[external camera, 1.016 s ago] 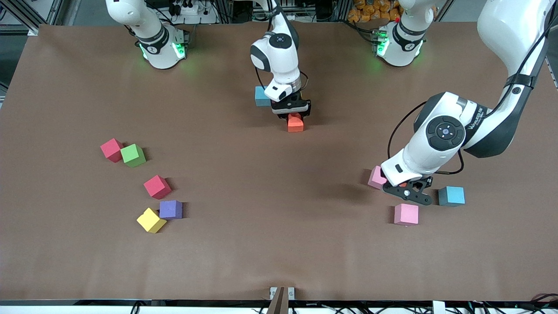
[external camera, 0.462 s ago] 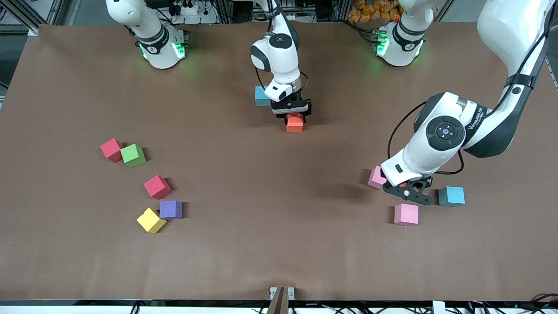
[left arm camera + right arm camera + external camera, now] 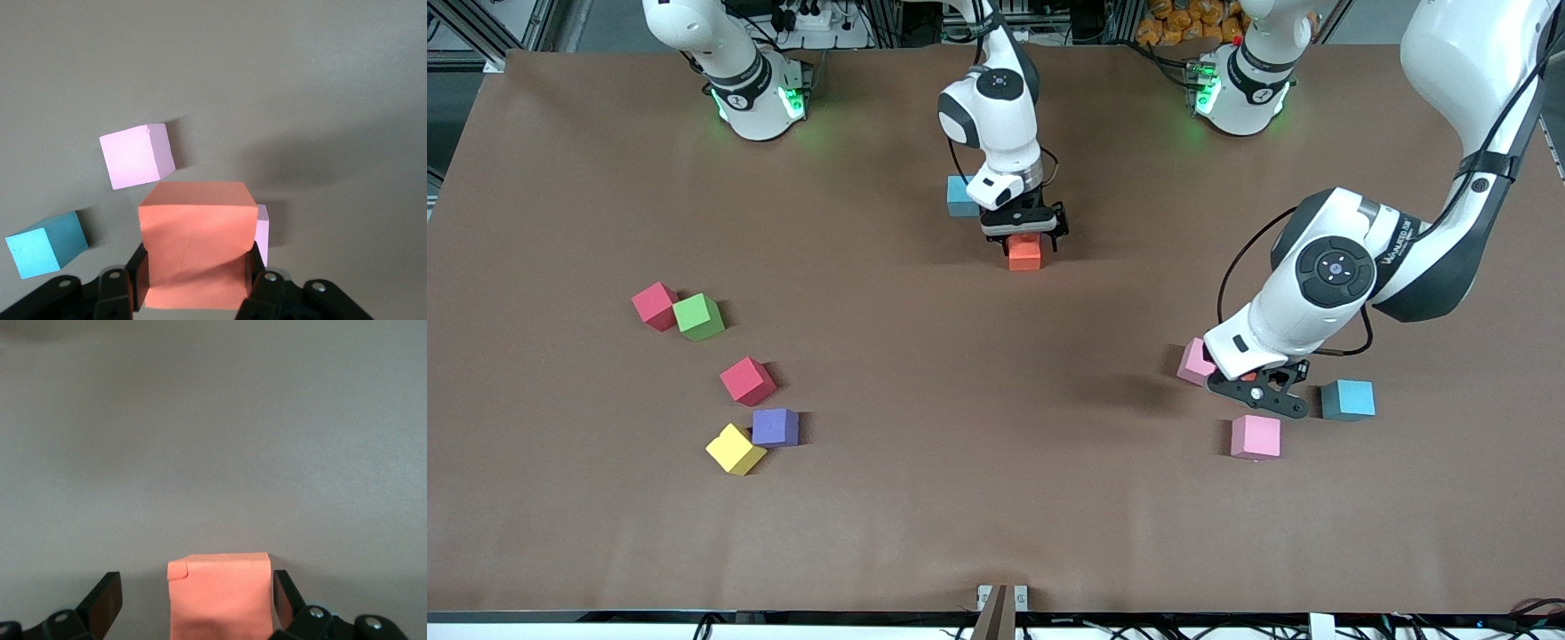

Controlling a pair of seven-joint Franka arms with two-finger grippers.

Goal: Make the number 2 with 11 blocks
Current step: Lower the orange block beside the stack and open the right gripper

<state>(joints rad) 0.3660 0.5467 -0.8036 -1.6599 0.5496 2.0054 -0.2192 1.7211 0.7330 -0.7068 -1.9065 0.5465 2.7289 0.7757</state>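
Orange matte foam cube (image 3: 220, 595) sat on brown table (image 3: 978, 427), apart between spread fingers of right gripper (image 3: 1024, 233), beside a blue foam cube (image 3: 959, 196). Left gripper (image 3: 197, 283) clamped another orange foam cube (image 3: 197, 253) over pink foam cubes (image 3: 137, 156).

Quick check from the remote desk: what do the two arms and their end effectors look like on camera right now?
Both arms are glossy white with dark grey joint bands and round black caps. Green lights glow at both bases. The left arm carries small light lettering on its forearm and a thin black cable looping below the wrist. The left end effector and right end effector are black, with two flat fingers and silver screws showing in the wrist views.
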